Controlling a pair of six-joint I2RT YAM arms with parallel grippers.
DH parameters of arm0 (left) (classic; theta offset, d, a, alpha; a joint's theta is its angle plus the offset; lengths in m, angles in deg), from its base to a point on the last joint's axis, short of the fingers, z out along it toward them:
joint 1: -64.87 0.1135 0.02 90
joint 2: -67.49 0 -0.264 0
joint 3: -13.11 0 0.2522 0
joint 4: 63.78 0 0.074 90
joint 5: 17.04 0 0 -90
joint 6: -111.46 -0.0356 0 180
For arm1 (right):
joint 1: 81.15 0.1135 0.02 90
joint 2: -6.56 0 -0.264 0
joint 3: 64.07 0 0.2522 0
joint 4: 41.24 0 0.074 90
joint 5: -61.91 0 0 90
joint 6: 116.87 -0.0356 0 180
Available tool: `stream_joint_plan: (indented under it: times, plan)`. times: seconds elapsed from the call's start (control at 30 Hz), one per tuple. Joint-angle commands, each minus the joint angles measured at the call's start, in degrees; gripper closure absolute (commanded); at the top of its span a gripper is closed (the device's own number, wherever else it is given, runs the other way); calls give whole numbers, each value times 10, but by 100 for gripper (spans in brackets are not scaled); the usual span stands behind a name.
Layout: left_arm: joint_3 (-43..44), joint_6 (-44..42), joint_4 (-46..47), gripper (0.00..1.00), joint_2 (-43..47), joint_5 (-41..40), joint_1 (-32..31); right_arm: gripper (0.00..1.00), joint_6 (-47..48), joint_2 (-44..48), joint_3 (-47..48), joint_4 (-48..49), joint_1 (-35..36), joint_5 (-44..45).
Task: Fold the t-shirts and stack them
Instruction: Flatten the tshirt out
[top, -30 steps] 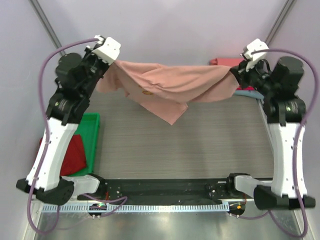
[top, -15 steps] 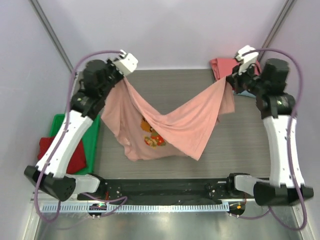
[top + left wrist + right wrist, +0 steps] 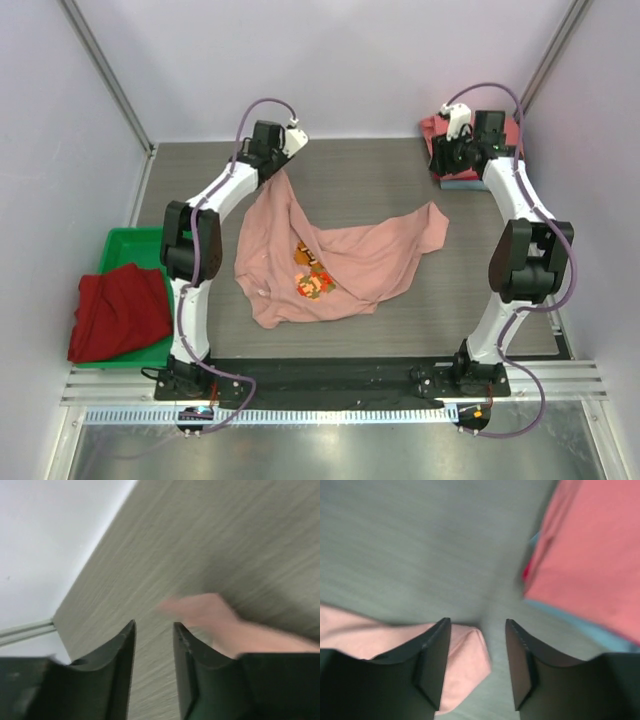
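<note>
The dusty-pink t-shirt (image 3: 340,262) lies spread and rumpled on the table, its pixel-character print (image 3: 312,275) facing up. My left gripper (image 3: 283,158) hovers above the shirt's far-left corner, open. In the left wrist view the jaws (image 3: 154,630) hold nothing, and a blurred bit of pink cloth (image 3: 215,616) lies just to their right. My right gripper (image 3: 442,158) is open at the back right. A pink shirt corner (image 3: 465,655) lies on the table below its spread fingers (image 3: 477,625). A coral-red t-shirt (image 3: 475,130) sits folded on a blue-grey one (image 3: 458,184).
A green tray (image 3: 145,240) at the left edge holds a crumpled dark red t-shirt (image 3: 118,310). The coral-red shirt (image 3: 592,545) and a blue-grey edge (image 3: 600,632) lie close to the right of my right gripper. Walls enclose the table on three sides.
Both grippers have opened and let go of the pink shirt, which has dropped from hanging between them onto the table. Both arms have stretched toward the far edge.
</note>
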Motion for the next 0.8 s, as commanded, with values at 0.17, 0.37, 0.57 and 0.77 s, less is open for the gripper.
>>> stream_joint_plan:
  times: [0.17,0.37,0.57,0.77]
  plan:
    - [-74,95,16,47,137,-47,16,45,84,143,-11,-14,-1,-76]
    - [-185,138,-101,43,272,44,25,53,280,241,-184,-176,82,-154]
    - [-232,162,-121,44,305,52,25,56,357,249,-296,-170,182,-143]
    - [-238,157,-116,45,304,39,25,54,462,244,-325,-189,232,-135]
